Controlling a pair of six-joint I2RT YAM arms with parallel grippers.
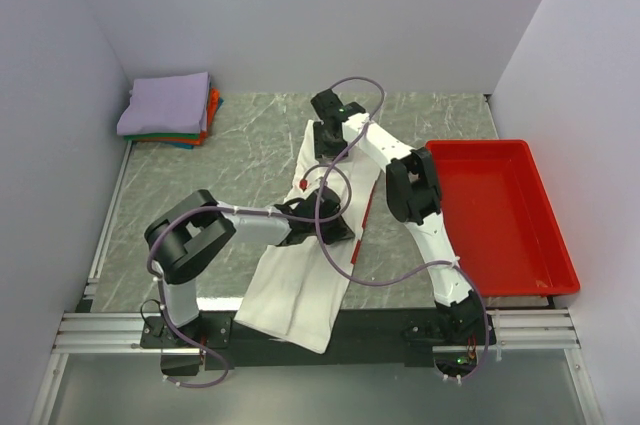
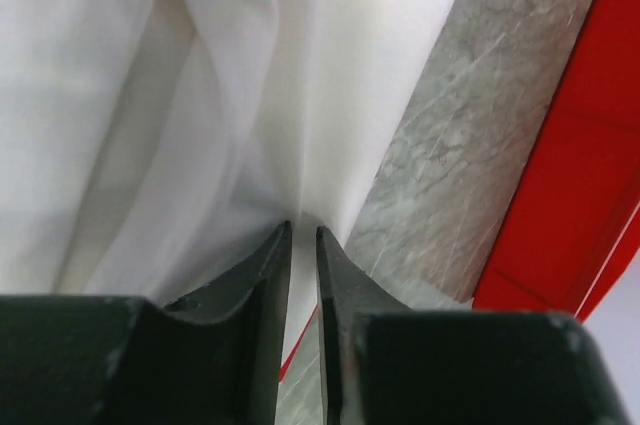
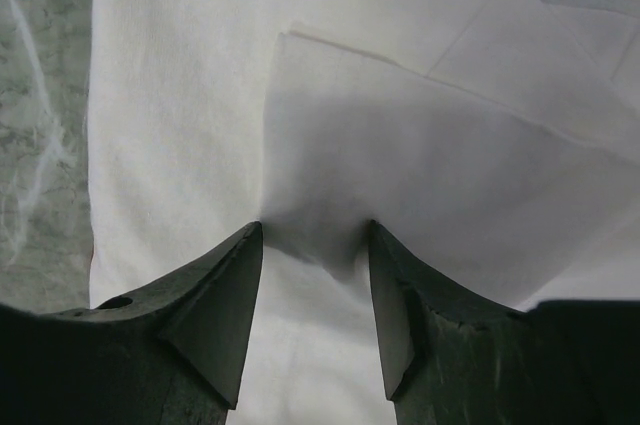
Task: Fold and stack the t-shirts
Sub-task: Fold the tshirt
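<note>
Top external view: closest to me, the white t-shirt (image 1: pixel 295 290) lies in a long strip down the middle of the gray table (image 1: pixel 230 160). Its near end hangs over the front edge between the two arm bases. A bit farther in, my left gripper (image 2: pixel 303 233) sits at the shirt's right edge. Its fingers are almost together but have not yet closed on the white cloth. Farther back, my right gripper (image 3: pixel 315 235) is over the shirt's far end. Its fingers are partly apart with a flap of cloth between them, and I cannot tell if they squeeze it. The red tray (image 1: pixel 500 215) sits to the right. The stack of folded t-shirts (image 1: pixel 165 105), lavender on top, is in the far left corner.
</note>
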